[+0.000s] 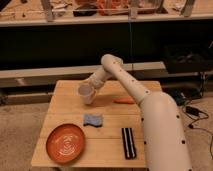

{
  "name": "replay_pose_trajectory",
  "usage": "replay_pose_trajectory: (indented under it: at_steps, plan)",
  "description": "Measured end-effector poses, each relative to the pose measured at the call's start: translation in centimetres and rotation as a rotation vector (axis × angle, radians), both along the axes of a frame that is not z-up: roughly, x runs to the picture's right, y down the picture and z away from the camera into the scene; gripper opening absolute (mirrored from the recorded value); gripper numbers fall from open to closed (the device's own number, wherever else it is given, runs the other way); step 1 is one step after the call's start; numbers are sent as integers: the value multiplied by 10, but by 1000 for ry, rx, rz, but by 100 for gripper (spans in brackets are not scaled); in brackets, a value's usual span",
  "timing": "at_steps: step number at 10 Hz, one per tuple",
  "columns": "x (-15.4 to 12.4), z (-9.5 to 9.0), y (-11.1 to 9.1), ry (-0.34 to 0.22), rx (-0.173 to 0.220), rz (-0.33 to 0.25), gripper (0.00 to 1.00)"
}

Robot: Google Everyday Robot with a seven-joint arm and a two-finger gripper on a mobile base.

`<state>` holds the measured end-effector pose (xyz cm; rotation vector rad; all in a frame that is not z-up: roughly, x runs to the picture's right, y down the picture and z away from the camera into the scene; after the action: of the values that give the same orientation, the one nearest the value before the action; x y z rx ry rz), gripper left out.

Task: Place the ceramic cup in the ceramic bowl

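Note:
The ceramic cup [85, 94], small and white, is at the back left of the wooden table [65, 107], tilted slightly with its mouth toward the camera. My gripper [91, 86] reaches it from the right at the end of the long white arm and is shut on its rim. The ceramic bowl [65, 142], a wide orange-red dish with pale markings inside, sits at the table's front left corner with nothing in it, well in front of the cup.
A blue sponge-like piece [93, 120] lies between cup and bowl. A black ridged bar [128, 142] lies at the front right, and a thin orange item [124, 100] at the back right. Dark shelving [60, 50] stands behind the table.

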<state>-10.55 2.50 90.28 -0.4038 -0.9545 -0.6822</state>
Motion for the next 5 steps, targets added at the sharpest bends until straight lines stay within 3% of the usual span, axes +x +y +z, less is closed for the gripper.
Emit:
replay_pose_trajectory:
  at_steps: [5]
  plan:
    - [2,-7,3,-37,16,-38,0]
